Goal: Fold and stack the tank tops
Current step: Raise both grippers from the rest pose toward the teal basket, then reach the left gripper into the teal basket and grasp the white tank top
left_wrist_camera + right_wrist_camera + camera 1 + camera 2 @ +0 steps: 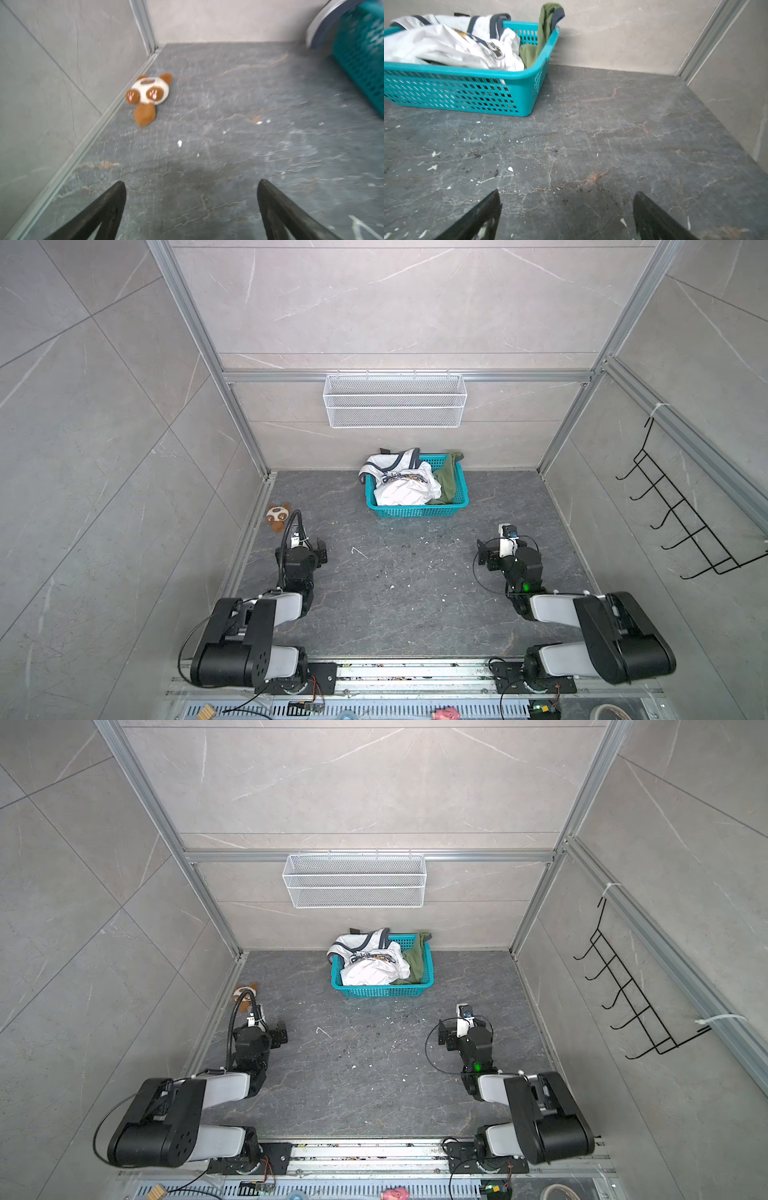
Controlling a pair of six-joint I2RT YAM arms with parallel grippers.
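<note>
Both arms pair glossy black housings with pale grey link covers. The left arm (232, 655) has round holes in its housing nearest the mounting rail (415, 672) and a ribbed black hose (284, 543) at the end farthest from the rail. The right arm (615, 635) shows a green light (527, 585) and thin looped black cables (474, 570). The left tool (192, 181) and right tool (566, 191) have black, tapering fingers.

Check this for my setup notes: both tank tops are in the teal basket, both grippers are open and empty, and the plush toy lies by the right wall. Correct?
One slip: the plush toy lies by the left wall, as both top views show. The rest stands: white tank top and olive tank top in the teal basket, left gripper and right gripper open and empty.
</note>
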